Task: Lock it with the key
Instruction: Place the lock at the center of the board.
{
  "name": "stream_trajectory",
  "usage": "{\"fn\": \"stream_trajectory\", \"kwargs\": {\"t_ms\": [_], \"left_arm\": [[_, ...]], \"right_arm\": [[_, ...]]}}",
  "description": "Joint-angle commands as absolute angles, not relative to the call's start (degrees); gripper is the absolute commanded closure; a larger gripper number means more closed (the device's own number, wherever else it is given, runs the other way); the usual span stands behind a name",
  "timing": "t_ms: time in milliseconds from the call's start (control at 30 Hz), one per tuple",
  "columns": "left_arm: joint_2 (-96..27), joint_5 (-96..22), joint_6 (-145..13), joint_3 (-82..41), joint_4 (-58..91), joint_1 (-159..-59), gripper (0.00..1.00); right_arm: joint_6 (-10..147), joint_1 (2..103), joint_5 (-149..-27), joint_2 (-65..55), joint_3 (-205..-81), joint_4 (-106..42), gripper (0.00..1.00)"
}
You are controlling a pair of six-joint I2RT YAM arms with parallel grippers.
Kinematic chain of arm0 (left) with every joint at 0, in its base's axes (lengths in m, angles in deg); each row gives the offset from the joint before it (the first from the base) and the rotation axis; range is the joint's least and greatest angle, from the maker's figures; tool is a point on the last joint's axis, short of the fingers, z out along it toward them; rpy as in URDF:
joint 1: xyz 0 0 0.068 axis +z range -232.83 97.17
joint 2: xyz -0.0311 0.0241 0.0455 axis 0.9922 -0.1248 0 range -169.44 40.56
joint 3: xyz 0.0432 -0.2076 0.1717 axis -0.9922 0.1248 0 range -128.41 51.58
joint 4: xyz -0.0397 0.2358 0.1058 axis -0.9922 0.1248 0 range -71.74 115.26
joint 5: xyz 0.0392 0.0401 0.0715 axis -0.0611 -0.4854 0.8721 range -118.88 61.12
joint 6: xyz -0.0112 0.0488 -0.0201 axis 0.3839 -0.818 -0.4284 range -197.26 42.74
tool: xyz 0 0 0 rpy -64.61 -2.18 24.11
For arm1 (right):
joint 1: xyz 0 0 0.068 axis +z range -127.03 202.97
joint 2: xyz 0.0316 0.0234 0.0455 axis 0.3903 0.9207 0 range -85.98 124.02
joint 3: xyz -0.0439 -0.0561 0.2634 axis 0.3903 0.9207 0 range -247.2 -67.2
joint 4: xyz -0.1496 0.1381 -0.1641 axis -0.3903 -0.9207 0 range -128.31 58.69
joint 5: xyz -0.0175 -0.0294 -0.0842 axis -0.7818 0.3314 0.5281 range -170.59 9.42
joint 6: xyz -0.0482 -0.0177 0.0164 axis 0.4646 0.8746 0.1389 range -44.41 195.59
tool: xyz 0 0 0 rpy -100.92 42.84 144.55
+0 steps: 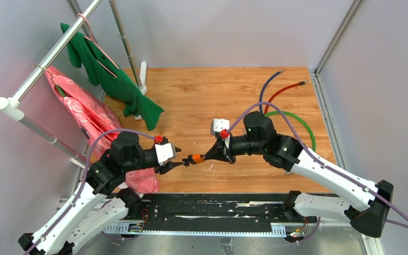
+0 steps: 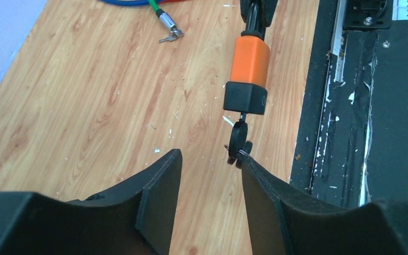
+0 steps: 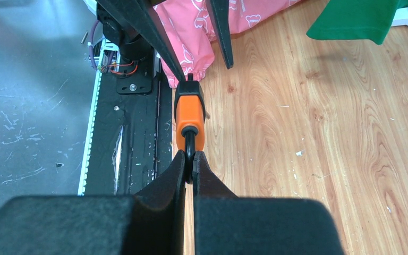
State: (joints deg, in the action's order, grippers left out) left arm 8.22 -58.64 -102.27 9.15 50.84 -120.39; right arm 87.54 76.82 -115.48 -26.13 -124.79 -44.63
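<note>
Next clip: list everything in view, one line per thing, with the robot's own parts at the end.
padlock: one, orange with a black base, in the air over the table's near edge
key: one, black head, in the padlock's base, touching one left finger
loose keys: count unclear, silver, on the table by the green cable's metal end
cables: three, green, red, blue, far right of the table
green garment: one, hanging on the rack
pink garment: one, hanging on the rack, nearer
rack: one, white and silver, left side
table: one, light wood
left gripper: one, black, open at the key
right gripper: one, black, shut on the padlock's shackle
</note>
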Motion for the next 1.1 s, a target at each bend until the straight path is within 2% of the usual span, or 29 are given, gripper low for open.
{"fn": "stream_trajectory", "kwargs": {"t_ms": [0, 233, 467, 733, 867, 967, 1067], "left_arm": [[7.09, -60.14, -98.43, 9.16, 46.63, -120.01, 0.46], [4.92, -65.85, -87.87, 10.06, 41.57, -120.01, 0.48], [3.22, -67.99, -85.06, 9.96, 43.05, -120.12, 0.65], [3.14, -67.96, -85.82, 10.71, 43.66, -120.36, 0.65], [3.14, -67.71, -86.27, 10.85, 43.74, -120.45, 0.76], [3.18, -67.67, -86.48, 10.86, 43.75, -120.46, 0.98], [3.45, -66.71, -86.63, 10.79, 43.71, -120.45, 1.00]], "right_arm": [[88.35, 76.24, -116.53, -27.86, -126.73, -43.47, 1.00], [88.42, 76.21, -116.27, -28.24, -126.29, -43.20, 1.00], [88.43, 76.24, -116.41, -27.81, -126.22, -42.75, 1.00], [88.43, 76.24, -116.38, -27.46, -126.60, -42.56, 1.00], [88.56, 76.24, -116.18, -27.45, -126.86, -42.56, 1.00], [88.60, 76.24, -116.12, -27.36, -126.96, -42.56, 1.00], [88.90, 76.24, -115.75, -27.36, -126.90, -42.63, 1.00]]}}
